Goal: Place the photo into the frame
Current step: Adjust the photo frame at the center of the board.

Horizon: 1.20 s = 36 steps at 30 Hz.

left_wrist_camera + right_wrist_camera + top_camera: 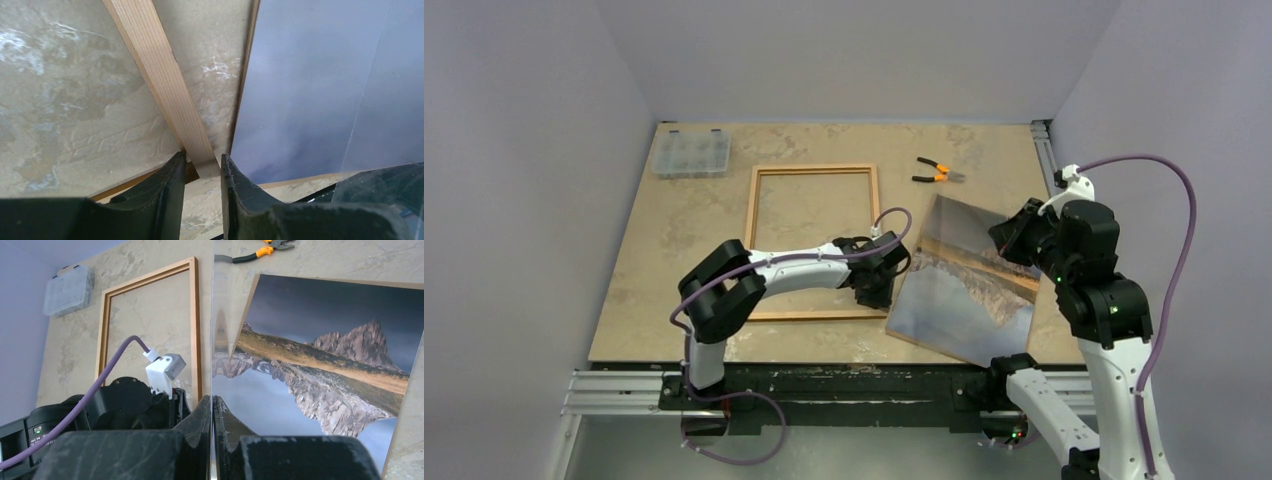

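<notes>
Both grip: left jaws pinch the frame (165, 80), right jaws a clear sheet (395, 110), which could slip onto the photo (320, 375).

The light orange-brown wooden frame (165, 80) shows matt, fine grain. The large mountain photo (320, 365) and thin clear pane (225, 300) look glossy.

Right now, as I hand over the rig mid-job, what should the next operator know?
Left claw: fingers either side of the frame's right rail at its near corner; firm grip unclear.
Right claw: shut on a thin clear sheet, seen edge-on.
Photo: face up, right of the frame, outside it.
Done: nothing inserted yet.
To do: get the photo into the frame.
</notes>
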### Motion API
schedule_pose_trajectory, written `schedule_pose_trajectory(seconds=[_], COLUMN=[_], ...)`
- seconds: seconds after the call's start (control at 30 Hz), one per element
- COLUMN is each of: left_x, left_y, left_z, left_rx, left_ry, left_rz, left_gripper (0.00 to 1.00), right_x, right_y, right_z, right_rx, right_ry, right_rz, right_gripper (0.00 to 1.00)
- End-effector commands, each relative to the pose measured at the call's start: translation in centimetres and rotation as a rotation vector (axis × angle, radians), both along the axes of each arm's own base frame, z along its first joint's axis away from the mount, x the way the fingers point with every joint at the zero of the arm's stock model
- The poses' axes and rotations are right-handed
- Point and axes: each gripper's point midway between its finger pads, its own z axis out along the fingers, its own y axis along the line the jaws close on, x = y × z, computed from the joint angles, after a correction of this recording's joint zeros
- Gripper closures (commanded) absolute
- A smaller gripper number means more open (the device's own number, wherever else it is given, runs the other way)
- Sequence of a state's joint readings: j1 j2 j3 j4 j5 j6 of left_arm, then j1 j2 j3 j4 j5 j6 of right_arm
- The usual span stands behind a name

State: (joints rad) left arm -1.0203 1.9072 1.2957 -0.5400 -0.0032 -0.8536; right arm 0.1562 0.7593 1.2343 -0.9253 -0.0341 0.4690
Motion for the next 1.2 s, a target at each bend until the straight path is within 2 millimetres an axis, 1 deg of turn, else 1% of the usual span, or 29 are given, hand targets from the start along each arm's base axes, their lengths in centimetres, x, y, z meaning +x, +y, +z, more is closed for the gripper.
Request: schedule_pose_trajectory(seconds=[0.0,0.1,0.23,0.53,0.73,0.8,0.83,0.9,0.97,1.07,1.17], left_x=[-1.9,-2.5,-3.3,-4.0,-4.4,-4.5,-4.5,-4.5,-4.3,-3.6,-2.6], left_y=[-2.5,-3.4,-4.4,-6.8,-7.0,-7.3,-7.5,-7.7,-7.5,-6.3,-4.2], left_z=[0.5,0.7,1.2,2.0,2.2,2.5,2.8,3.4,4.3,5.4,5.9], left_rx=[-0.058,-0.089,-0.116,-0.161,-0.170,-0.195,-0.209,-0.232,-0.245,-0.257,-0.267], left_ry=[0.048,0.073,0.079,0.097,0.110,0.115,0.117,0.113,0.092,0.064,0.051], left_rz=[-0.025,-0.023,-0.035,-0.054,-0.032,-0.028,-0.029,-0.034,-0.036,-0.024,0.007], left_gripper=[0.94,0.99,1.00,1.00,1.00,0.98,0.94,0.80,0.66,0.52,0.39], right_x=[0.2,0.2,0.2,0.2,0.2,0.2,0.2,0.2,0.1,0.0,-0.1], right_y=[-0.6,-0.9,-1.1,-1.1,-1.1,-1.1,-1.1,-1.1,-1.2,-1.2,-1.1], right_z=[2.5,2.4,2.3,1.8,1.4,1.3,1.4,1.5,1.7,1.7,1.7], right_rx=[-0.016,-0.025,-0.031,-0.034,-0.035,-0.035,-0.035,-0.036,-0.039,-0.045,-0.045], right_ry=[-0.079,-0.077,-0.073,-0.062,-0.052,-0.050,-0.052,-0.053,-0.055,-0.054,-0.051], right_rz=[-0.023,-0.038,-0.046,-0.047,-0.046,-0.046,-0.045,-0.045,-0.045,-0.042,-0.038], right_gripper=[1.00,1.00,1.00,1.00,1.00,1.00,1.00,1.00,1.00,1.00,1.00])
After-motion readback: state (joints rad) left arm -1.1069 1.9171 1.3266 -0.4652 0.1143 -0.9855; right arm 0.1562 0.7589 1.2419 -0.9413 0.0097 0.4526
